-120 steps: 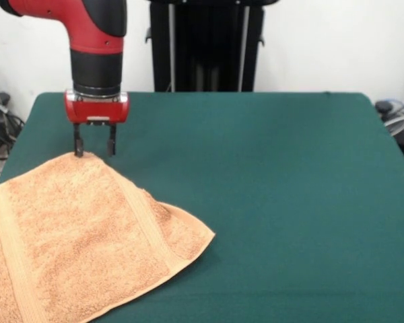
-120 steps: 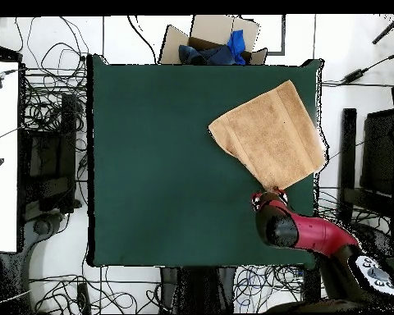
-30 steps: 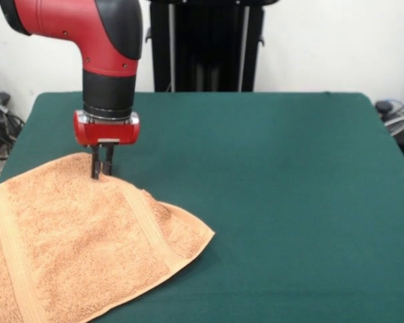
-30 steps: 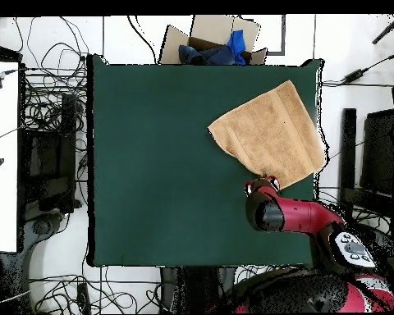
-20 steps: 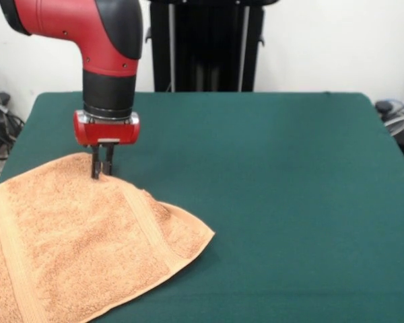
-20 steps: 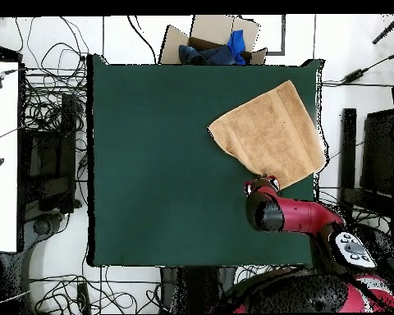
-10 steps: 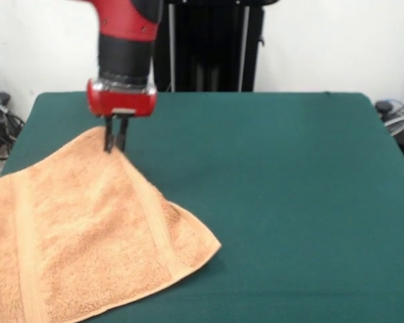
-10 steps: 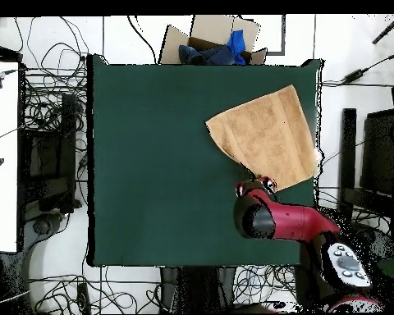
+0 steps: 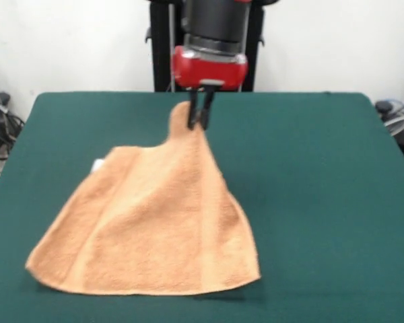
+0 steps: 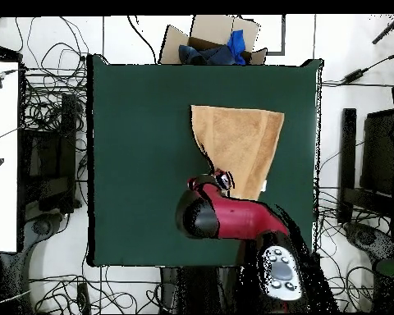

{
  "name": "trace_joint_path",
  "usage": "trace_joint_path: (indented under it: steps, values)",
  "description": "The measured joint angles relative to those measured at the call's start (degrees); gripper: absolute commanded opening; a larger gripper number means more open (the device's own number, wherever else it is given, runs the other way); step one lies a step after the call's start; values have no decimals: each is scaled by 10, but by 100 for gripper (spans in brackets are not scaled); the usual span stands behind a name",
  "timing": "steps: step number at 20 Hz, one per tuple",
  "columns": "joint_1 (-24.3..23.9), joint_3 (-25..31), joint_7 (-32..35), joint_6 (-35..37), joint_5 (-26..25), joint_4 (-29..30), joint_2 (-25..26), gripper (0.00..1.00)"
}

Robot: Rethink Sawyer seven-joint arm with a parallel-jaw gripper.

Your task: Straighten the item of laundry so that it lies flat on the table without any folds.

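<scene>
One tan terry-cloth towel (image 9: pixel 155 229) is the only thing on the green counter (image 9: pixel 323 188), lying left of centre in the front view and well inside every edge. Nearest the camera its broad hem rests on the felt, running from a rounded corner at the left to another at the right, with a flat woven band rising along the right side. Farther back the cloth narrows to a peak. A small white tag (image 9: pixel 97 164) peeps out at the left edge, near its far end.

At that far peak the gripper (image 9: pixel 200 116) is clenched on the towel's corner, its two dark fingers pressed close together with a tuft of cloth between them, holding that corner raised off the counter while the rest trails down and forward. From overhead, the red arm (image 10: pixel 233 217) covers this corner and the cloth (image 10: pixel 237 148) spreads away from it toward the far side.

The towel looks light, limp and fairly grippy: it should follow a pull, drag against the felt without sliding freely, and sag wherever it is unsupported. Corners or hemmed edges seem the best places to pinch it.

Beyond the counter in the overhead view sits an open cardboard box (image 10: pixel 208 43) holding blue cloth (image 10: pixel 221 51); what else it holds I cannot tell.
</scene>
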Motion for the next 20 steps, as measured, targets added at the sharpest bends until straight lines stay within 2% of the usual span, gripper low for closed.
trace_joint_path:
  steps: [11, 12, 20]
  values:
    - [95, -56, 16, 1, 73, 11, 2, 0]
    - [101, -62, 16, 1, 77, 12, 5, 100]
    - [96, -76, 16, -32, 78, 22, 17, 100]
